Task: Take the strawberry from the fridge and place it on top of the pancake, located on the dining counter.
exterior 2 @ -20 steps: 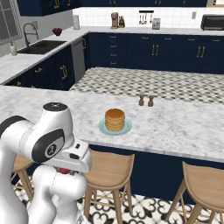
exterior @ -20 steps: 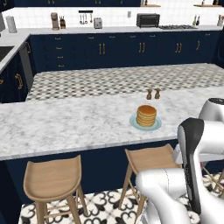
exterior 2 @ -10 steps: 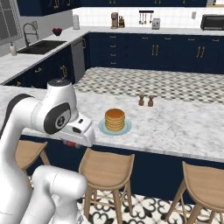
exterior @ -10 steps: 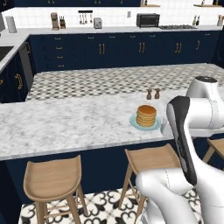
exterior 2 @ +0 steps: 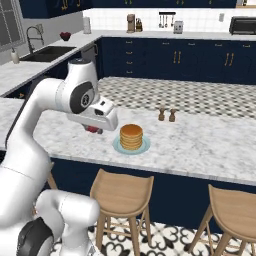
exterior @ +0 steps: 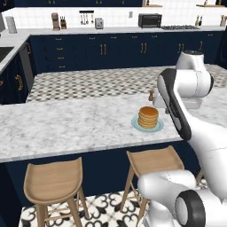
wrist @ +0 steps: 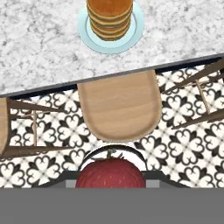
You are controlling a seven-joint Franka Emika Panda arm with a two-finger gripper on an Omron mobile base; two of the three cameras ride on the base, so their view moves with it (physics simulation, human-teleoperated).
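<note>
- We see the gripper (exterior 2: 93, 129) closed narrow around the strawberry (wrist: 110, 174), which sits red and round between its jaws at the bottom of the hand view.
- From the right base view, the strawberry (exterior 2: 92, 129) shows as a small red spot under the white hand, held above the near edge of the dining counter (exterior 2: 200, 145), just left of the plate.
- The pancake (exterior 2: 131, 136) stands as a golden-brown stack on a pale greenish plate (exterior 2: 118, 146), near the counter's near edge; the strawberry is beside it, not yet on it.
- In the hand view the pancake (wrist: 109, 18) and its plate (wrist: 138, 26) lie at the top, with a wooden stool (wrist: 118, 105) seat between them and the fruit.
- Two small brown shakers (exterior 2: 166, 114) stand on the counter behind the plate and slightly to its right.
- In the left base view, the arm (exterior: 184, 88) bends over the counter to the right of the pancake (exterior: 148, 117).
</note>
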